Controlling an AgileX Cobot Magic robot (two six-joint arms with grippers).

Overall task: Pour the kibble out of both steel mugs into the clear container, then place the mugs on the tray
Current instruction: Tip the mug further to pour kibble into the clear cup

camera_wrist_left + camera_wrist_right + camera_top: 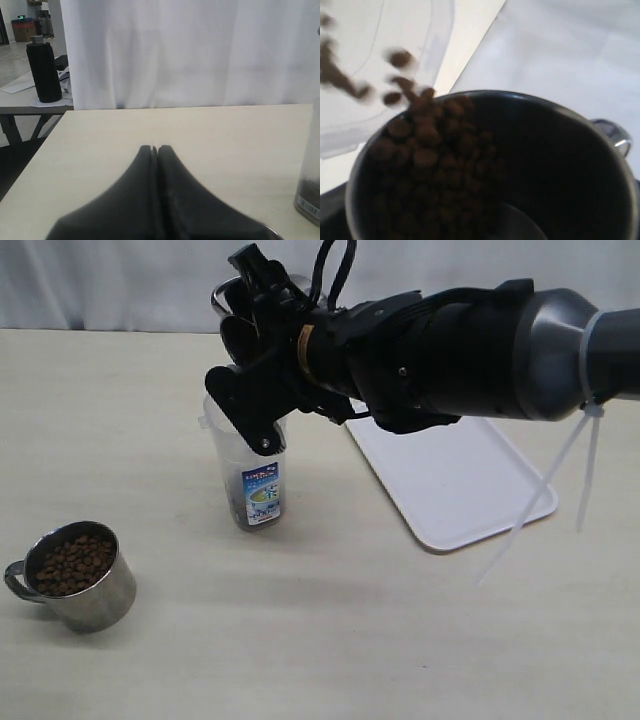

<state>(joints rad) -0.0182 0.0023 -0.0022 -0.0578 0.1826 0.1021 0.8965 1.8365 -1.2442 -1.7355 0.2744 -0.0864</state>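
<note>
My right gripper (262,332) reaches across the middle and is shut on a steel mug (232,295), tipped over the clear container (250,475). In the right wrist view that steel mug (600,165) fills the picture, and kibble (427,145) slides over its rim, with pellets (395,57) falling toward the container's rim (437,45). Some kibble (311,186) lies in the container's bottom. The other steel mug (78,578) stands upright at the front left, full of kibble (70,562). The white tray (455,480) lies to the right of the container. My left gripper (155,149) is shut and holds nothing.
A white cable tie (590,465) dangles from the right arm over the tray's right end. A white curtain (190,50) hangs behind the table. A black cylinder (44,70) stands on a separate table beyond the left edge.
</note>
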